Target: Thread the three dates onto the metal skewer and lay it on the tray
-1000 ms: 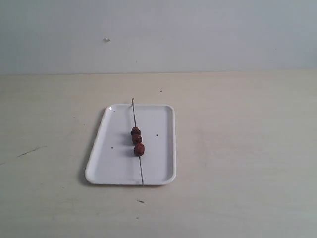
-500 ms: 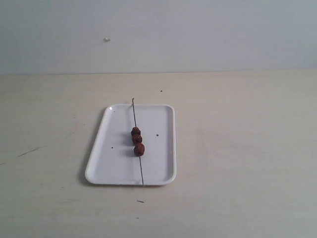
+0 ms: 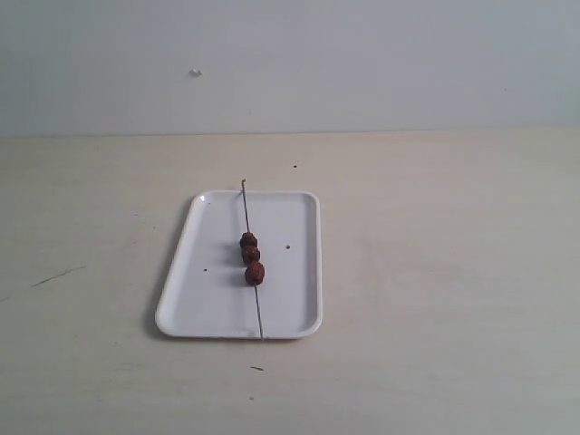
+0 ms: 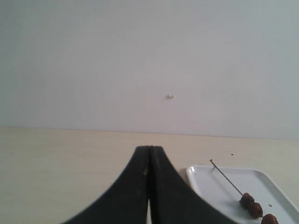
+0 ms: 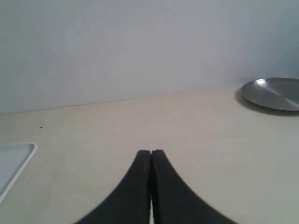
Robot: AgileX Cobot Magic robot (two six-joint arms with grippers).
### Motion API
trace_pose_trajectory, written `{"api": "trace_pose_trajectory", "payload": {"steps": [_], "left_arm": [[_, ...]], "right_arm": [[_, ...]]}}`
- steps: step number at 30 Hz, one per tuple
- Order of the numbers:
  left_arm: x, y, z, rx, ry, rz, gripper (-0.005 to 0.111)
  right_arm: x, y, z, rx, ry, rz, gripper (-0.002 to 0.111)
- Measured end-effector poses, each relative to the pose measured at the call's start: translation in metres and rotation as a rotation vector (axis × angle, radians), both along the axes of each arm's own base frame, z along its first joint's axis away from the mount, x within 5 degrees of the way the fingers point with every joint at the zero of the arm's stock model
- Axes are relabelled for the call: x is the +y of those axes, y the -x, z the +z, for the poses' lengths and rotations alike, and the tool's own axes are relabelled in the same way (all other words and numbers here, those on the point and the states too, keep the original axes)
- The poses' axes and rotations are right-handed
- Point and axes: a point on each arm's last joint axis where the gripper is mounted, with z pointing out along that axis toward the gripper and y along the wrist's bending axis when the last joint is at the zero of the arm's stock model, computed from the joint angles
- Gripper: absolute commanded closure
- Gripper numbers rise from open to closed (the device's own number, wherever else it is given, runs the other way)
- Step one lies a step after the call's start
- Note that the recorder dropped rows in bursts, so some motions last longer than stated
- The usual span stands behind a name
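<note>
Dates (image 3: 252, 256), wrinkled reddish-brown, are lying unmoved on thin grey metal skewer (image 3: 245, 208) across white plastic tray (image 3: 195, 290), task apparently done, left gripper (image 4: 149, 151) and right gripper (image 5: 151, 154) pressed together.

No writing to read.
The tray (image 3: 207, 292), the table (image 3: 435, 272), the wall (image 3: 362, 63) and the metal dish (image 5: 273, 93) carry no letters, numbers, labels or signs that can be made out; the dark specks (image 3: 287, 246) on the tray are only dots, not characters.
</note>
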Motion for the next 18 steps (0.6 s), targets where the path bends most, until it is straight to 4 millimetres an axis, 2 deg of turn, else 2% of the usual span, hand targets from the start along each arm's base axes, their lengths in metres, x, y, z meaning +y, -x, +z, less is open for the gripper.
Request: {"api": "trace_pose_trajectory", "payload": {"steps": [9,13,18], "left_arm": [[0.001,0.0,0.0,-0.003,-0.052,0.013,0.107],[0.002,0.0,-0.004,0.046,0.026,0.019,0.107],[0.01,-0.001,-0.01,0.116,0.162,0.11,0.107]], "right_arm": [[0.0,0.0,0.0,0.002,-0.002,0.0,0.108],[0.0,0.0,0.0,0.002,-0.002,0.0,0.108],[0.0,0.0,0.0,0.002,-0.002,0.0,0.108]]}}
